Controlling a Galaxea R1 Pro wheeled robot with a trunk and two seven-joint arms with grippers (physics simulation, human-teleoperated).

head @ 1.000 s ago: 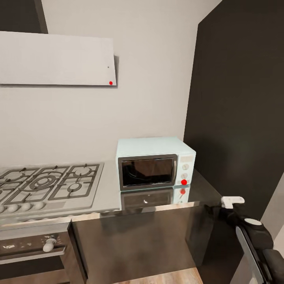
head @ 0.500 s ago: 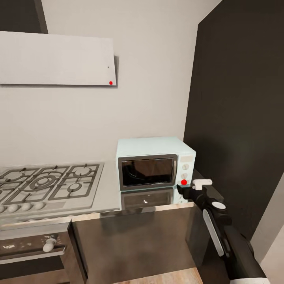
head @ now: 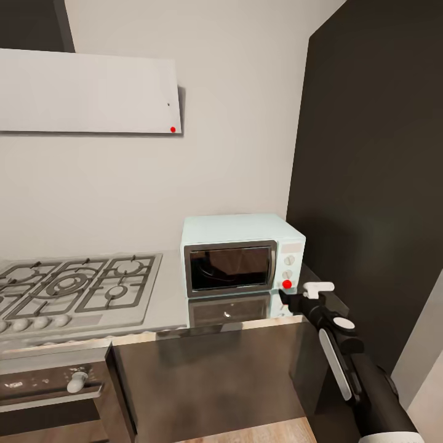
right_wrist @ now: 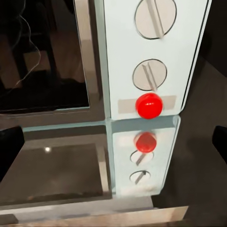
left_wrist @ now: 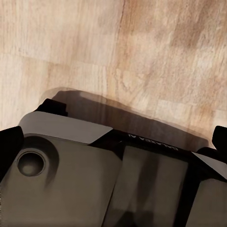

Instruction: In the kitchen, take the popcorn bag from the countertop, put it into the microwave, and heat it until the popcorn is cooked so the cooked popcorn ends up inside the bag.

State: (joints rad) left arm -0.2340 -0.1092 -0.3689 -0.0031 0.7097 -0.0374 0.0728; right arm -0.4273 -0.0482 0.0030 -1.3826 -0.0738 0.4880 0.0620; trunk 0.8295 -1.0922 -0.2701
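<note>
Reaching: right gripper (head: 289, 298) has swung in to the microwave (head: 241, 253) red button (right_wrist: 149, 105).
Jaws: right spread, empty; left can't tell.
Meaning: heating start imminent.

Pale blue microwave (head: 241, 255), door shut, sits on the grey countertop (head: 175, 301) beside the hob.

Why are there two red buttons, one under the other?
Only one is real. In the right wrist view the shiny countertop acts like a mirror, so the microwave and its red button appear again upside down beneath. The head view shows the same reflection, fainter, below the microwave.
</note>
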